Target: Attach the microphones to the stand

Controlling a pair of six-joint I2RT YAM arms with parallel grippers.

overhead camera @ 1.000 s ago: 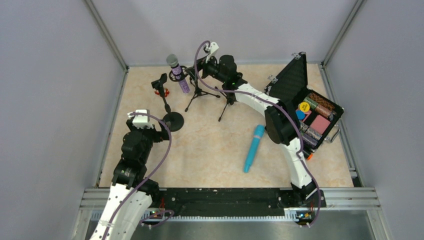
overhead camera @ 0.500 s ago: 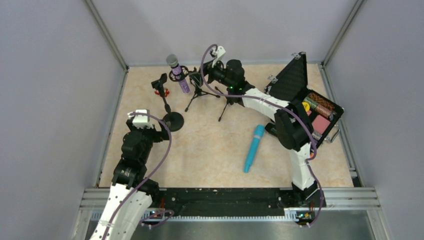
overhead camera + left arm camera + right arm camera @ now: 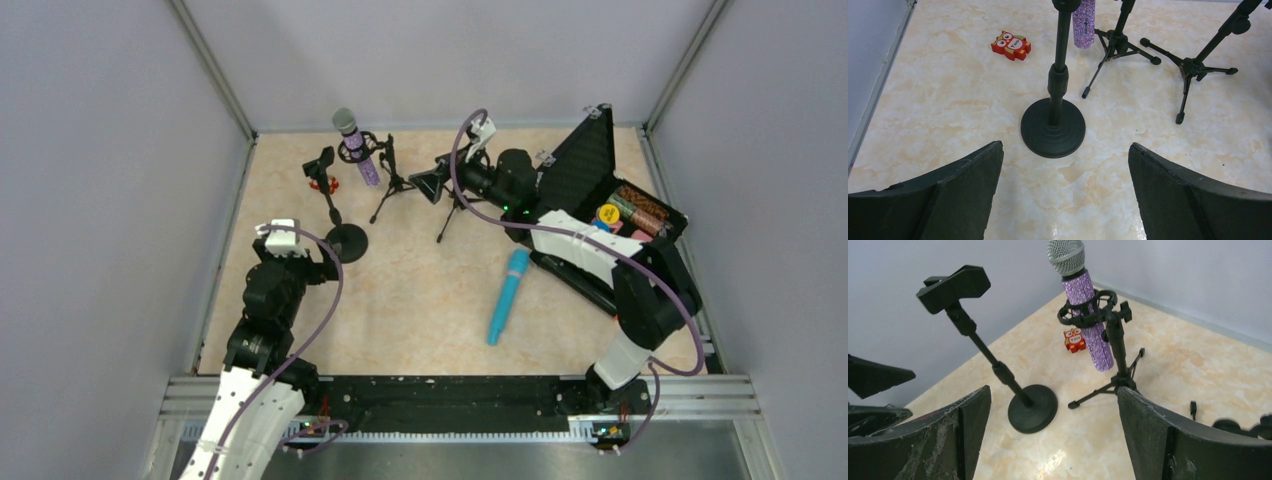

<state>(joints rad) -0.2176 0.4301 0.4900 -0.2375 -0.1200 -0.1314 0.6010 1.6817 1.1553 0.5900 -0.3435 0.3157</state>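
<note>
Surface: beige marbled table (image 3: 420, 330), 12 o'clock at the far wall.
Room: plain grey walls (image 3: 110, 200) on three sides.
Purple microphone (image 3: 358, 150): head up, tilted, in the ring of the tripod stand (image 3: 392, 185), 11 o'clock.
Turquoise microphone (image 3: 508, 297): flat on the table, 5 o'clock of centre.
Round-base stand (image 3: 338, 225): 10 o'clock.
Open case (image 3: 590, 165): 2 o'clock.
Left gripper (image 3: 1065, 146): jaws wide, holding nothing.
Right gripper (image 3: 1053, 390): jaws wide, holding nothing.
</note>
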